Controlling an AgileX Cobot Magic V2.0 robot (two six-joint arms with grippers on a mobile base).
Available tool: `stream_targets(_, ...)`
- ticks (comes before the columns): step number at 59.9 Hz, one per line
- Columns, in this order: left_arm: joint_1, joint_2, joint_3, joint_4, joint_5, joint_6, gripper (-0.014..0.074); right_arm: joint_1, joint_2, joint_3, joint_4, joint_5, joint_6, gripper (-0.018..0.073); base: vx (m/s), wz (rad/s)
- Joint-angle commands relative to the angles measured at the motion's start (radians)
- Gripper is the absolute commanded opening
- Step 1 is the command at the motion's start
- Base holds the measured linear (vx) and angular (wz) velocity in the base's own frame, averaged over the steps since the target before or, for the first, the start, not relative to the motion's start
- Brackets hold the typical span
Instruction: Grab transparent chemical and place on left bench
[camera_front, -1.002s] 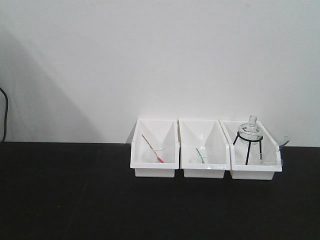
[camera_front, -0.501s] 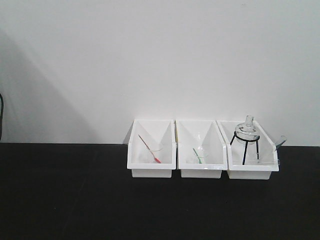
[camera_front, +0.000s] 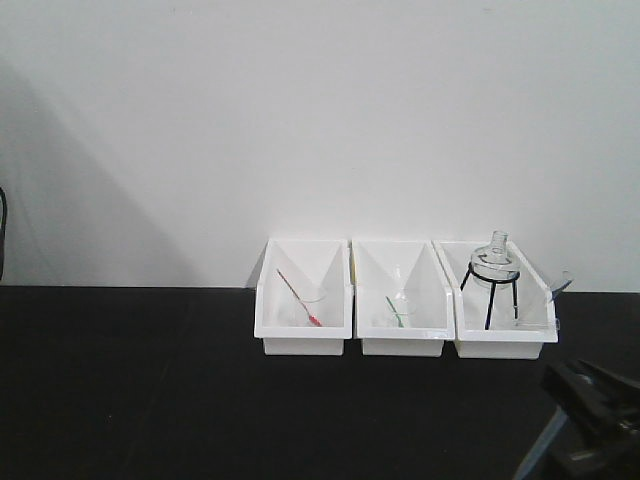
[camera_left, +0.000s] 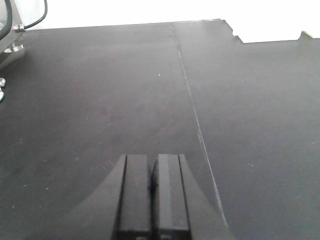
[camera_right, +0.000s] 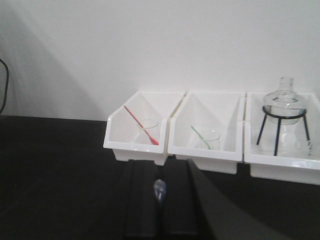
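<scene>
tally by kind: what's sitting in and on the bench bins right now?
White plastic bins: 3
Small clear glass beakers with droppers: 3 (red dropper, green dropper, clear dropper)
Round clear flask on black wire tripod: 1
Total: 7

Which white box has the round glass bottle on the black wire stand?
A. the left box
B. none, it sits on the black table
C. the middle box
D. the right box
D: the round flask on its black wire tripod stands in the right bin, while the other two bins hold small beakers with a red and a green dropper.
</scene>
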Motion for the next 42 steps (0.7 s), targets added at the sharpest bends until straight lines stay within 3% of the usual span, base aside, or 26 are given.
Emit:
stream_targets(1, -0.002, -0.019, 0.016, -0.001, -0.078, -0.008, -0.0003, 0.001, 0.102, -0.040, -0.059, -0.217, 0.055, -0.0001, 0.00, 0.00)
stream_targets(14, -0.002, -0.019, 0.016, -0.001, -0.078, -0.008, -0.0003, 0.001, 0.286, -0.040, -0.235, -0.393, 0.251, -0.0001, 0.00, 0.00)
stream_targets(31, -0.002, -0.019, 0.016, -0.001, -0.078, -0.008, -0.0003, 0.001, 0.396, -0.040, -0.272, -0.377, 0.257, 0.0018, 0.00, 0.00)
stream_targets(42, -0.002, -0.019, 0.016, -0.001, -0.078, -0.008, -0.0003, 0.001, 0.415, -0.032, -0.270, -0.319, 0.236, 0.0181, 0.00, 0.00)
